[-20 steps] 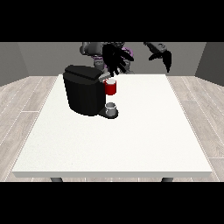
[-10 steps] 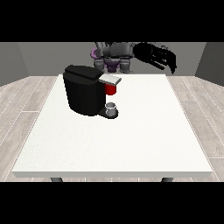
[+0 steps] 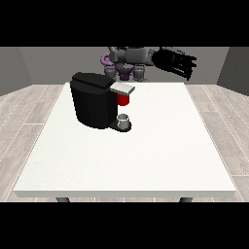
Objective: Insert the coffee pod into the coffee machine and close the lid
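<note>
The black coffee machine (image 3: 95, 104) stands on the white table (image 3: 160, 151), left of centre. Its grey lid (image 3: 122, 88) juts out level towards the view's right, with a red thing at the machine (image 3: 123, 99) right under it. A small grey thing (image 3: 124, 120) sits on the machine's base below. The hand at the view's right (image 3: 174, 62) hangs in the air over the table's far edge, well to the right of the machine, with its fingers stretched out and holding nothing. The arm at the view's left is drawn back to the torso (image 3: 129, 57); I cannot pick out its hand.
The robot stands behind the table's far edge. Grey wooden floor runs around the table on all sides.
The hand at the view's left was over the machine's lid a second ago and has pulled back to the torso. The hand at the view's right has turned so its fingers stretch out level.
</note>
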Controlling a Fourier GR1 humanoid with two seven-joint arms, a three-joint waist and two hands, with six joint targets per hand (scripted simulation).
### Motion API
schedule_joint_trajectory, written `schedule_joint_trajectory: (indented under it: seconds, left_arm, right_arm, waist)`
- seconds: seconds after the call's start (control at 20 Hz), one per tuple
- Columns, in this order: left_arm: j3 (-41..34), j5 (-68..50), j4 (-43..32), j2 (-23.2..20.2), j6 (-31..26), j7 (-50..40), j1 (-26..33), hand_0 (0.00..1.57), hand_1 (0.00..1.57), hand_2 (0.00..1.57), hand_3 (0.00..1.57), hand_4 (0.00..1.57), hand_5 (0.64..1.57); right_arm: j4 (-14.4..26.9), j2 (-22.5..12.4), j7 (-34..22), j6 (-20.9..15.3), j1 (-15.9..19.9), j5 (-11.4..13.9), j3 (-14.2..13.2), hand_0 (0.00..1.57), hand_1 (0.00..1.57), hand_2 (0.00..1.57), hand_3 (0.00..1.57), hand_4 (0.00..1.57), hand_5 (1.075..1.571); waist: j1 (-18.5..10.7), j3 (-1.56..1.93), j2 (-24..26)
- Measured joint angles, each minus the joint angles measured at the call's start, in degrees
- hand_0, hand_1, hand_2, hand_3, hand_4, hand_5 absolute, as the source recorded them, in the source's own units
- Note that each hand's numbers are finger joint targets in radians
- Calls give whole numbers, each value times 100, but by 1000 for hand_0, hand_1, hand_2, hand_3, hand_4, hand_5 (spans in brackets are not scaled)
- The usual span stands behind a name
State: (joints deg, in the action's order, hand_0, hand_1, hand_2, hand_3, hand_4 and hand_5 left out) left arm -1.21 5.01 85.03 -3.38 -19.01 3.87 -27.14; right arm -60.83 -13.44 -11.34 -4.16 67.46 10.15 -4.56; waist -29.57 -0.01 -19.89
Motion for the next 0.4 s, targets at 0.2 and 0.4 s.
schedule_joint_trajectory:
  seconds: [0.2,0.4]
  left_arm:
    - [-24,21,-13,-3,44,98,314,0,0,0,0,266,1571]
    - [-246,-73,-136,-89,85,137,618,0,0,0,0,266,1571]
  right_arm:
    - [21,315,404,27,-124,-58,119,0,0,0,0,219,1571]
    - [-96,809,819,57,-560,-85,412,0,0,0,0,259,1571]
  waist:
    - [219,0,210]
    - [612,0,572]
